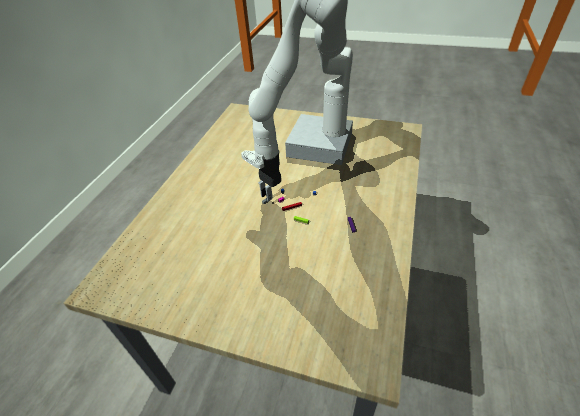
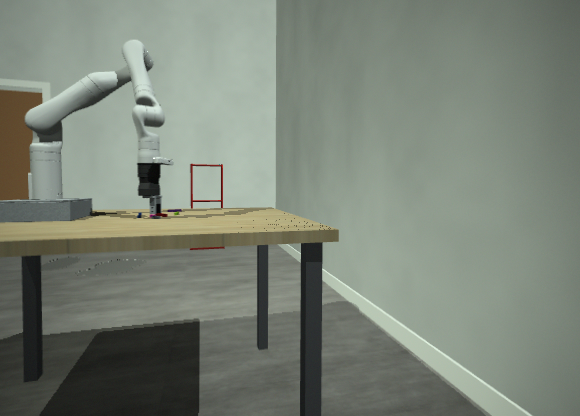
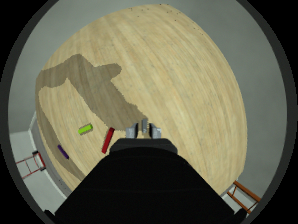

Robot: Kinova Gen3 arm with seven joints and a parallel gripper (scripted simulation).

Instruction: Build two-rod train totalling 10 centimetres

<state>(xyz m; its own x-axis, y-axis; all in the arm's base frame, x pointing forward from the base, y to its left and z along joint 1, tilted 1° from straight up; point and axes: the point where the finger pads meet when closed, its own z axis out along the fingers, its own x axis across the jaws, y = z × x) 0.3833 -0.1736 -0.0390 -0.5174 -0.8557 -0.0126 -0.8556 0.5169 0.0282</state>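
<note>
My gripper (image 1: pixel 266 196) (image 2: pixel 156 213) (image 3: pixel 143 128) is low at the table, fingers part open. A short grey rod (image 3: pixel 144 123) lies between the fingertips, with a gap to each finger in the wrist view. A red rod (image 1: pixel 292 206) (image 3: pixel 108 140) lies flat to one side of the gripper, with a magenta rod (image 1: pixel 281 199) between them, nearer the base. A lime rod (image 1: pixel 301 220) (image 3: pixel 86 129) lies beyond the red one. A purple rod (image 1: pixel 352 224) (image 3: pixel 63 151) lies farther off. Two small blue rods, one (image 1: pixel 282 191) near the magenta rod and another (image 1: pixel 314 193), lie towards the base.
The arm's grey base block (image 1: pixel 315 152) (image 2: pixel 75 210) stands at the back of the wooden table (image 1: pixel 200 260) (image 2: pixel 200 234). The magenta, red and nearer blue rods lie close beside the gripper. The arm's shadow crosses the table.
</note>
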